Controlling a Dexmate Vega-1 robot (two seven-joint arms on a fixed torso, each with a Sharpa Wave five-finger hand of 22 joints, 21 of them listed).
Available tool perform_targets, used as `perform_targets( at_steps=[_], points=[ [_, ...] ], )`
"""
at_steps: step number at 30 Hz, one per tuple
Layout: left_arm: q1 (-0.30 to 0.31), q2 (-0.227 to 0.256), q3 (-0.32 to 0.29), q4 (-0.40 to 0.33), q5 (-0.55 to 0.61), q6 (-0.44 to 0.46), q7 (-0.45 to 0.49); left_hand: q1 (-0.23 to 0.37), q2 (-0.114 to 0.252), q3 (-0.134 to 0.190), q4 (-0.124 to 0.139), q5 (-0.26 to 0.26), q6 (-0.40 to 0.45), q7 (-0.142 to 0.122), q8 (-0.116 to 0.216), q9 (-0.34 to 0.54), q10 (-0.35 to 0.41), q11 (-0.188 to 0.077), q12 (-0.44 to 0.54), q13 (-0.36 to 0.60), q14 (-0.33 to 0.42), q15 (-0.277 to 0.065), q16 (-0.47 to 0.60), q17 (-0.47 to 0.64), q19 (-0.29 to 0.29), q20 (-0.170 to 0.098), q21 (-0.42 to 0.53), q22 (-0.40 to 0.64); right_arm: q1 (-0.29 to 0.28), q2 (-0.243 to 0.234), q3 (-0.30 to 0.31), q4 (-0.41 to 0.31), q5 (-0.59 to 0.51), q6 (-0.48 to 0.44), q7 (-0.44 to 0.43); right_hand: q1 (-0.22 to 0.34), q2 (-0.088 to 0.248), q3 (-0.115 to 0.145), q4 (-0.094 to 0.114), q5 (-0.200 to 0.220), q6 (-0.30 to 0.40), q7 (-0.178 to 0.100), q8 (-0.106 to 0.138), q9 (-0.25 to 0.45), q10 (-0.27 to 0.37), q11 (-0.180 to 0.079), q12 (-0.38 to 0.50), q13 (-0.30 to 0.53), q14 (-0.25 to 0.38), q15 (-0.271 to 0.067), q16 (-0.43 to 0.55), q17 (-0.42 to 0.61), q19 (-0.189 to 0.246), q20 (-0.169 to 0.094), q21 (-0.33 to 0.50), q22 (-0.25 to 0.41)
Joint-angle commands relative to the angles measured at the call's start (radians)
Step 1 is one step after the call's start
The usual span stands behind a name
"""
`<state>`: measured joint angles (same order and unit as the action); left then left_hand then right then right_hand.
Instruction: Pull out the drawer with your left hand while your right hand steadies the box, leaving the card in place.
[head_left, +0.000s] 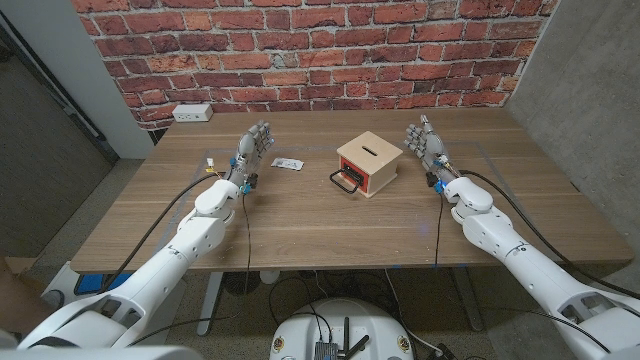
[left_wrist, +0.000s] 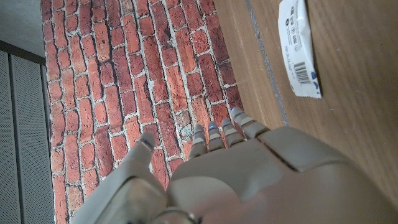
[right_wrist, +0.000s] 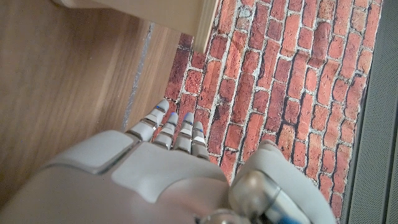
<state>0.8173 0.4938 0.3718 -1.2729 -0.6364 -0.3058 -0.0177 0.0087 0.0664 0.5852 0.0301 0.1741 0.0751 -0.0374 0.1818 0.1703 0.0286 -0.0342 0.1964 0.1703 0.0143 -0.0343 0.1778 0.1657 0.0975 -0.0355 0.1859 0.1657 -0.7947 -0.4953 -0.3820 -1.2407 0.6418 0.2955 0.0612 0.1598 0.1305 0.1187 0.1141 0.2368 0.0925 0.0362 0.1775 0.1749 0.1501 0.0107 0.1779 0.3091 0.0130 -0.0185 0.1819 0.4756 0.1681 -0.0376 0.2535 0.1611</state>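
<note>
Wooden box sits unbraced on table; both robot hands, left & right, released (fingers apart). Pulling drawer handle w/o bracing could drag it.

The white card on the tabletop carries a barcode and small print. None of it is legible.

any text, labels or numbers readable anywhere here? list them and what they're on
Nothing can be read word for word.
White card on the table: printed lines and a barcode in the left wrist view, too small and blurred to read.
Same card in the head view: dark marks only, unreadable.
Wooden box with the black drawer handle: no lettering visible.
White power outlet strip: no readable marking.
</note>
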Motion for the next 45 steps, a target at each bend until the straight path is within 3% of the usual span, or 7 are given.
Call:
perform_targets(
  at_steps=[1,22,38,45],
  points=[
    [-0.007,0.000,0.003,-0.023,0.032,0.008,0.053,0.003,0.023,0.004,-0.004,0.006,0.009,0.000,0.006,0.002,0.009,-0.006,0.005,0.005,0.007,-0.033,0.007,0.003,0.014,-0.120,0.007,0.005,0.059,0.017,-0.012,0.089,-0.004,0.014,0.047,0.008,0.028,0.010,-0.002,0.007,0.012,0.003,0.008,0.001,0.012,0.000,0.007,-0.001,0.000,-0.009,0.008,0.001,0.011,0.000,0.002,0.005],
    [0.059,0.065,0.000,-0.157,0.094,0.032,0.113,0.016,0.018,0.009,-0.026,0.005,0.031,-0.014,0.007,0.001,0.020,-0.014,0.003,0.005,0.023,-0.039,0.004,0.001,0.020,-0.115,0.006,0.003,0.018,0.013,-0.009,0.041,-0.034,0.053,-0.005,0.011,0.022,0.021,-0.005,0.011,0.018,0.000,0.009,0.000,0.017,-0.002,0.009,-0.024,0.004,-0.014,0.008,-0.021,0.019,-0.004,-0.011,0.005],
    [0.093,0.132,-0.009,-0.235,0.170,0.017,0.128,0.040,-0.003,0.012,-0.079,0.001,0.059,-0.029,0.007,0.001,0.048,-0.035,0.006,0.005,0.050,-0.058,0.004,-0.001,0.033,-0.116,0.006,0.002,-0.024,0.005,-0.004,-0.025,-0.059,0.055,-0.070,0.016,0.021,0.030,-0.010,0.014,0.019,0.001,0.009,-0.001,0.015,-0.006,0.008,-0.039,0.001,-0.017,0.006,-0.036,0.022,-0.008,-0.020,0.005],
    [0.095,0.179,0.002,-0.294,0.238,0.060,0.143,0.050,-0.001,0.017,-0.097,0.000,0.064,-0.033,0.006,0.001,0.057,-0.040,0.006,0.005,0.057,-0.063,0.003,-0.001,0.033,-0.119,0.004,0.002,-0.031,0.003,-0.003,-0.035,-0.061,0.050,-0.081,0.017,0.020,0.035,-0.011,0.015,0.012,0.002,0.006,-0.001,0.003,-0.014,0.004,-0.050,-0.013,-0.022,0.002,-0.046,0.015,-0.012,-0.030,0.005]
  ],
)
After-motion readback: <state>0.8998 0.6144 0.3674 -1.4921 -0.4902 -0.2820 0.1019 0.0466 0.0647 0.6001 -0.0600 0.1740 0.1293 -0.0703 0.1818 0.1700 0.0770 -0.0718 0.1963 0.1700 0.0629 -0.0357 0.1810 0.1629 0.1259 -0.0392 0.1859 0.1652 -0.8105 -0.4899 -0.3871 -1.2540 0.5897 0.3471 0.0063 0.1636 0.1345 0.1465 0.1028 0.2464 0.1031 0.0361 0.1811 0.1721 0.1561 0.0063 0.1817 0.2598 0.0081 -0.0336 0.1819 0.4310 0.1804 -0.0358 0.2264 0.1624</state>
